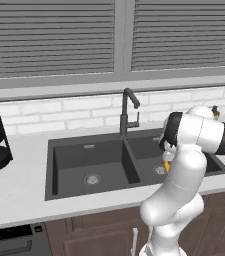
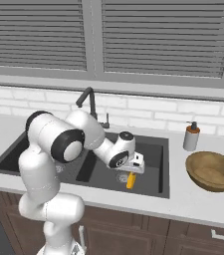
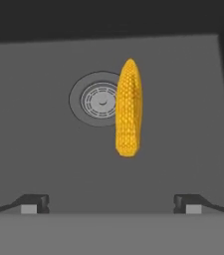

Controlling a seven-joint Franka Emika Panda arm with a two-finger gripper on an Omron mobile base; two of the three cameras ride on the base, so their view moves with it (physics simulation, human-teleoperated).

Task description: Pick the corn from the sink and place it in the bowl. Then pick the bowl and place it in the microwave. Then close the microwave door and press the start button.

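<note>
The tool (image 3: 111,201) hangs low over the right basin of the sink (image 2: 153,149), its two fingertips (image 3: 34,201) spread wide and holding nothing. In the hand view the corn (image 3: 129,108) lies on the basin floor at about twelve o'clock from the tool, apart from both tips, its pointed end away from the camera. Its side overlaps the right edge of the round drain (image 3: 98,99), which sits at about nine o'clock from the cob.

From the right base view the corn (image 2: 131,180) shows as a small orange piece just below the hand (image 2: 133,163), at six o'clock from it. The faucet (image 2: 88,102) rises at the back edge of the sink, between the two basins. The bowl (image 2: 213,171) stands on the tabletop (image 2: 183,199) at three o'clock from the sink, well apart from the corn, with a soap dispenser (image 2: 191,136) behind it at about eleven o'clock.

In the left base view the arm hides most of the right basin; a sliver of corn (image 1: 167,166) shows beside it.
</note>
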